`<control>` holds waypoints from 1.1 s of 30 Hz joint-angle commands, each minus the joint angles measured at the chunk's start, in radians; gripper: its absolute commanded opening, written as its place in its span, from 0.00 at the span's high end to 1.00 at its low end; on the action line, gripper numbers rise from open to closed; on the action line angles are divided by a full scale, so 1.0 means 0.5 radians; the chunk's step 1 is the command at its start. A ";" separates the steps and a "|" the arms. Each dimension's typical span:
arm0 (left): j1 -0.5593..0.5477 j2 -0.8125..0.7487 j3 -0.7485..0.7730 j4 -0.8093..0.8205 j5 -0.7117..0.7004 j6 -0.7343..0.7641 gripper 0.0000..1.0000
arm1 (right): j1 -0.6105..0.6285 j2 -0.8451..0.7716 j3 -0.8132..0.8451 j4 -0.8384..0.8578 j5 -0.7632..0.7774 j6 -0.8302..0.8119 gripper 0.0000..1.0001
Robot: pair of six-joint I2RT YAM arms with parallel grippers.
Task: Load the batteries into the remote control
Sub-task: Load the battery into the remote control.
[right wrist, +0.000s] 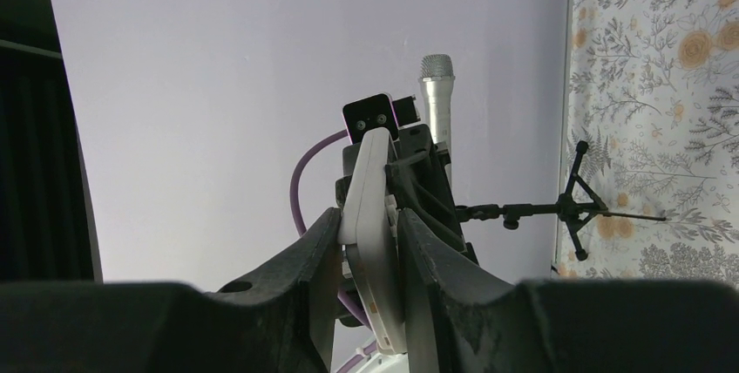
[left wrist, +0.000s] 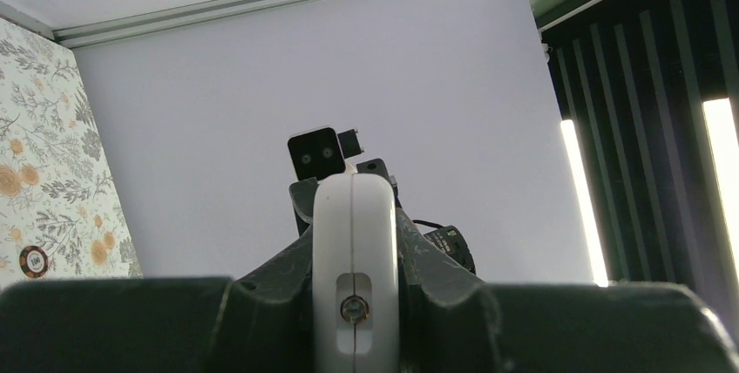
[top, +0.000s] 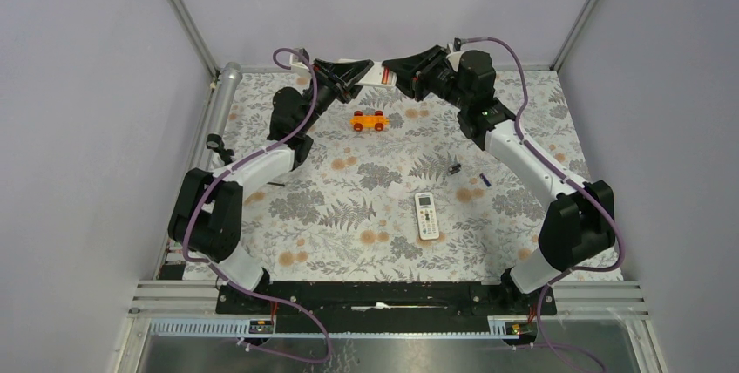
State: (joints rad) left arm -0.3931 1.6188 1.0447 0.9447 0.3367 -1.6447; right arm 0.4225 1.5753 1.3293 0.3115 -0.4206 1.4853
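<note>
The remote control (top: 376, 74) hangs in the air at the back of the table, held between both grippers. My left gripper (top: 353, 72) is shut on one end of it; in the left wrist view the white remote control (left wrist: 353, 242) stands edge-on between the fingers of my left gripper (left wrist: 353, 216). My right gripper (top: 406, 73) grips the other end. In the right wrist view both fingers of my right gripper (right wrist: 370, 220) press on the remote control (right wrist: 376, 216). One small bluish battery (top: 485, 179) lies on the cloth right of centre.
A white remote with a green screen (top: 426, 214) lies mid-table. A tiny black piece (top: 454, 167) sits near the battery. An orange toy car (top: 369, 120) stands below the grippers. A silver microphone (top: 225, 92) lies along the left edge, with a small black stand (right wrist: 575, 203) nearby.
</note>
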 commanded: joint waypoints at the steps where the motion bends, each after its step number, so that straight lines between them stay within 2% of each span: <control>1: 0.032 -0.079 0.105 0.304 -0.153 0.020 1.00 | 0.012 -0.053 -0.038 -0.119 -0.146 -0.119 0.74; 9: 0.038 -0.047 0.136 0.301 -0.149 0.007 1.00 | 0.014 -0.063 -0.128 -0.005 -0.272 -0.160 0.74; 15: 0.041 -0.045 0.174 0.181 -0.132 -0.098 1.00 | 0.019 -0.059 -0.079 -0.080 -0.367 -0.434 0.71; 20: 0.047 -0.055 0.167 0.156 -0.131 -0.147 1.00 | 0.041 -0.076 -0.037 -0.264 -0.333 -0.680 0.65; 28: 0.050 -0.061 0.135 0.173 -0.101 -0.137 1.00 | 0.042 -0.101 -0.012 -0.295 -0.220 -0.735 0.62; 29: 0.050 -0.068 0.120 0.183 -0.090 -0.119 1.00 | 0.042 -0.098 0.008 -0.295 -0.211 -0.732 0.60; 33: 0.058 -0.101 0.037 0.197 -0.027 0.003 1.00 | 0.032 -0.092 0.055 -0.233 -0.197 -0.678 0.32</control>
State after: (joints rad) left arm -0.3805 1.6184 1.0519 0.9058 0.3458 -1.6737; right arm 0.4316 1.5482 1.3174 0.2241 -0.5060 1.1648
